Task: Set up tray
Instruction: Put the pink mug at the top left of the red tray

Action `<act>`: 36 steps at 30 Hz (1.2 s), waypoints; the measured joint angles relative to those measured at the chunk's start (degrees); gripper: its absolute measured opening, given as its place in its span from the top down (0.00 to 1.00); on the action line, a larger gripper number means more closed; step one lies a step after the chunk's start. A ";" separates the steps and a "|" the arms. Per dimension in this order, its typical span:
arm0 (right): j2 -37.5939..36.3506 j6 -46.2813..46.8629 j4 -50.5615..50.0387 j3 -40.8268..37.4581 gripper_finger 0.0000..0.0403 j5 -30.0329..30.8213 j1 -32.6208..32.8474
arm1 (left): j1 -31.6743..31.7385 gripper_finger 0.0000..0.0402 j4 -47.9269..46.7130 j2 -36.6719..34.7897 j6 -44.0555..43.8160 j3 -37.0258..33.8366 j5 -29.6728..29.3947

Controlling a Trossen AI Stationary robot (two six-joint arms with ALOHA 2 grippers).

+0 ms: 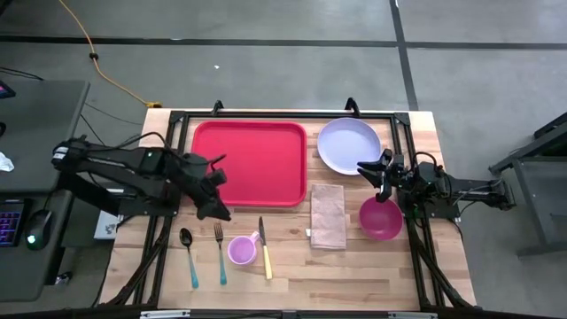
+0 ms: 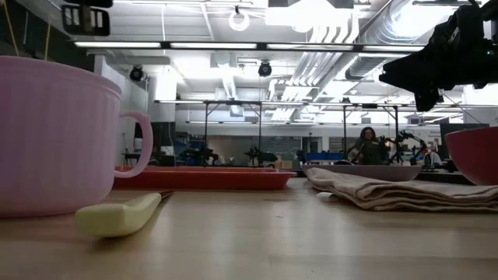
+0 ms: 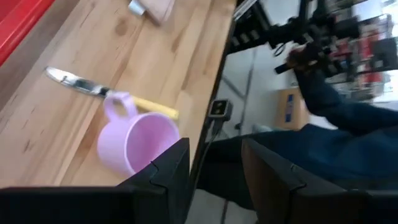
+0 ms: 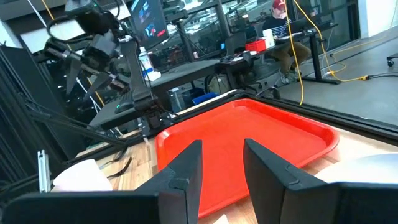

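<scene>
Hovering released over the table, both the left gripper (image 1: 215, 186) and right gripper (image 1: 376, 168) must first pick something

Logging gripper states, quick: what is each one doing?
Left gripper: open, holding nothing.
Right gripper: open, holding nothing.

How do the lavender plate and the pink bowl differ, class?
The lavender plate is pale, wide and shallow; the pink bowl is deep magenta, smaller across and deeper. The plate lies beside the red tray; the bowl lies beside the folded napkin. Both are round, empty and upright.
</scene>
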 joint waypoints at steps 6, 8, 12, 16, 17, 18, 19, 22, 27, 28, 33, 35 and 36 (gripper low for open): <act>0.02 -0.02 -0.04 0.00 0.77 0.00 0.00 | -4.71 0.55 -4.93 0.32 -4.28 0.28 -8.35; 0.01 -0.02 -0.18 0.01 0.77 0.00 0.00 | -5.92 0.55 -6.79 0.31 -5.67 0.27 -11.64; 0.02 -0.09 -0.44 0.04 0.77 -0.02 0.00 | -7.33 0.55 -7.58 0.30 -8.04 0.26 -17.53; 0.01 -4.22 -0.61 0.07 0.77 -0.01 0.00 | -7.58 0.55 -7.58 0.30 -9.40 0.26 -19.45; 0.01 -5.04 -0.63 0.07 0.77 0.08 -0.01 | -7.59 0.55 -7.58 0.41 -10.02 0.26 -19.62; 0.00 -5.71 -0.66 0.07 0.77 0.22 -0.01 | -7.59 0.55 -7.55 0.63 -10.22 0.26 -19.75; 0.01 -6.29 -0.65 0.07 0.77 0.34 0.00 | -7.59 0.55 -7.58 0.74 -10.23 0.25 -20.06; 0.00 -8.15 -0.68 0.07 0.77 0.37 0.00 | -7.57 0.55 -7.67 1.07 -10.18 0.23 -21.84; 0.04 -11.50 -0.72 0.07 0.77 0.39 0.00 | -7.57 0.55 -6.77 2.43 -10.21 0.20 -24.68; 0.04 -12.03 -0.74 0.07 0.77 0.39 0.00 | -7.57 0.55 -6.23 2.78 -10.23 0.25 -24.74; 0.15 -13.75 -0.76 0.07 0.77 0.39 -0.01 | -7.57 0.55 -3.63 4.90 -10.39 0.24 -22.74; 0.37 -13.74 -0.74 0.07 0.77 0.41 -0.02 | -7.57 0.55 -4.12 5.93 -11.64 0.15 -20.45; 0.40 -13.72 -0.75 0.07 0.77 0.41 0.00 | -7.57 0.55 -3.90 6.60 -12.92 0.19 -19.05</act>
